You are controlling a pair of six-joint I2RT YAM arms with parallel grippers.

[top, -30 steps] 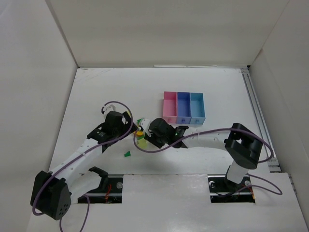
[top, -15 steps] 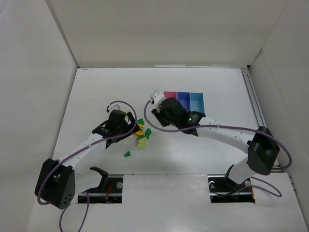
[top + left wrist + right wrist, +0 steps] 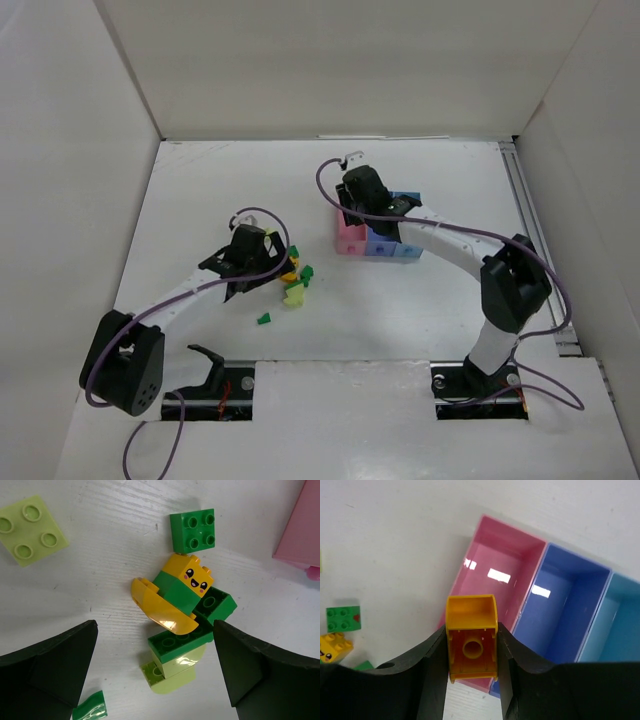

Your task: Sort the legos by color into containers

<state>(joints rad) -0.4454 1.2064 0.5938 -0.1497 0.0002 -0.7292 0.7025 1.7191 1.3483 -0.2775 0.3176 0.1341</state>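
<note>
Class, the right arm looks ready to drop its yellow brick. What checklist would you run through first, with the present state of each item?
1. Right claw shut on the yellow brick: ok.
2. Brick fully over the pink bin, not over its wall: cannot tell.
3. Pink bin has room: ok, its visible floor is bare.
4. Left claw open and apart from the pink bin: ok.
5. The two claws apart from each other: ok.

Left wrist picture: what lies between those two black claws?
Between the open fingers of the left gripper, in the left wrist view: a smiley yellow brick, an orange-yellow curved piece, dark green bricks and a lime piece.
</note>
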